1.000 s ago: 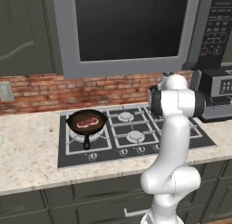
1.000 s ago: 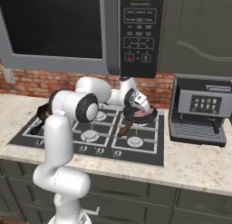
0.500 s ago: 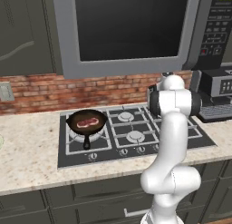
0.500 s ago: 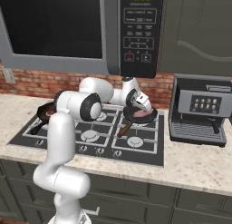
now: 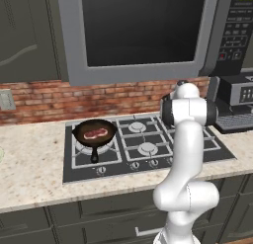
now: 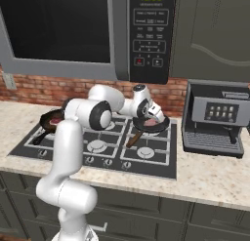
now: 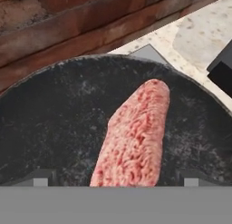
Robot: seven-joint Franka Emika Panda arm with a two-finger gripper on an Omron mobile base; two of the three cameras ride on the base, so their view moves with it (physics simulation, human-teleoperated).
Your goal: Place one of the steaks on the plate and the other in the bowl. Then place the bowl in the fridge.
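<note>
The big microwave (image 6: 88, 35) hangs over the stove, and its green clock reads 12:08; the small words on its buttons are too tiny to read. Below it, the speckled table (image 5: 34, 174) holds a black stove (image 5: 143, 149) with a red brick wall (image 5: 39, 97) behind it. A coffee machine (image 6: 215, 118) stands on the table at the right of the stove. The white arm (image 6: 73, 152) goes up from its base, bends at a big dark elbow, and reaches out low across the stove to the back right burner. There the end effector (image 6: 152, 113) points down into a black pan (image 6: 151, 125) with a brown handle. Its two finger tips (image 7: 41, 177) are spread as wide as they go, one on each side of a steak (image 7: 133, 137), and they hold nothing. That steak is pink and bumpy and lies flat in the middle of this pan. The other steak (image 5: 96, 134) lies in a second black pan (image 5: 94, 132) on the back left burner, well apart from the end effector.
</note>
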